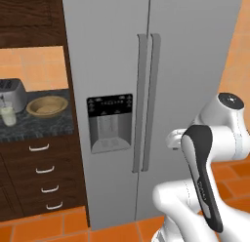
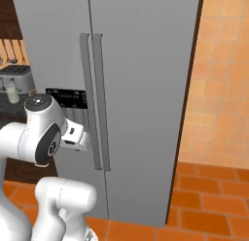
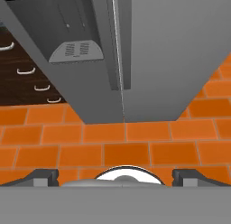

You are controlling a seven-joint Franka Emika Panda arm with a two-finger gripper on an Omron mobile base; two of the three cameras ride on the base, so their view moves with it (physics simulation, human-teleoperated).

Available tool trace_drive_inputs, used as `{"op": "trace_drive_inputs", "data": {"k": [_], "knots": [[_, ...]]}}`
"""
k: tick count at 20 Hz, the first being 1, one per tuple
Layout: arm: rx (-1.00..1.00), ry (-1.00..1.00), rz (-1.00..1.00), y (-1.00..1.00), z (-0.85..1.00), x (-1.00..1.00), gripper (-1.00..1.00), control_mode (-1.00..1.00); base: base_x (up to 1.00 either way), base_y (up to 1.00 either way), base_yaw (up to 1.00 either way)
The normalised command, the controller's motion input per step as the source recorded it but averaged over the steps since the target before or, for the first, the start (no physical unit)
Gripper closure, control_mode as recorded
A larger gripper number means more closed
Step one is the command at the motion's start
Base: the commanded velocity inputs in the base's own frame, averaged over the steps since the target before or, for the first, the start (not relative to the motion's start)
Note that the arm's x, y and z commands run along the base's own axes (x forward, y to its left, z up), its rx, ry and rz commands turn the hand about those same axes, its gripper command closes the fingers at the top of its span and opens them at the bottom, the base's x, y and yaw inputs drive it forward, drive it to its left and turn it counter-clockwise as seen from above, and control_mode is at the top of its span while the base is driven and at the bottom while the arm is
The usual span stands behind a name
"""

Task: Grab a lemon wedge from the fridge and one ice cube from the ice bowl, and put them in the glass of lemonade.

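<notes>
We are sitting at the very start of the job, as we judge it: the fridge (image 1: 146, 90) is filling the middle of the left base view with both doors shut, so the lemon wedge, presumably inside, is not showing to us. The first step in hand is getting a door open. The next move is calling for us to bring the gripper (image 3: 115, 175) up from its low, floor-facing aim to one of the two long vertical handles (image 1: 146, 104) meeting at the centre seam, then close on it and pull outward.

The arm is folded close in front of the fridge, its elbow rising at the lower right of the left base view, its hand pointing down toward the orange tiled floor (image 3: 135, 146) and the fridge's base. In the hand view the two finger tips are standing far apart at the bottom corners, gaping wide with nothing between them.

At the far left of the left base view, the ice bowl (image 1: 47, 106) is resting on the dark counter (image 1: 44, 126), with the glass of lemonade (image 1: 7, 114) just beside it and near the toaster (image 1: 12, 93).
</notes>
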Motion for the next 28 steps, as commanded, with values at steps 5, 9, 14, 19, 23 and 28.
{"op": "trace_drive_inputs", "data": {"k": [5, 9, 14, 19, 23, 28], "knots": [[0.00, 0.00, 0.00, 0.00, 0.00, 0.00, -1.00, 1.00, -0.15, 0.22, -0.09], [0.00, 0.00, 0.00, 0.00, 0.00, 0.00, -1.00, 1.00, -0.44, 0.12, -0.04], [0.00, 0.00, 0.00, 0.00, 0.00, 0.00, -1.00, 1.00, -0.30, 0.08, 0.00], [0.00, 0.00, 0.00, 0.00, 0.00, 0.00, -1.00, 1.00, -0.40, 0.16, 0.00], [0.00, 0.00, 0.00, 0.00, 0.00, 0.00, -1.00, 1.00, -0.41, 0.16, 0.00], [0.00, 0.00, 0.00, 0.00, 0.00, 0.00, -1.00, 1.00, -0.57, 0.10, 0.03]]}}
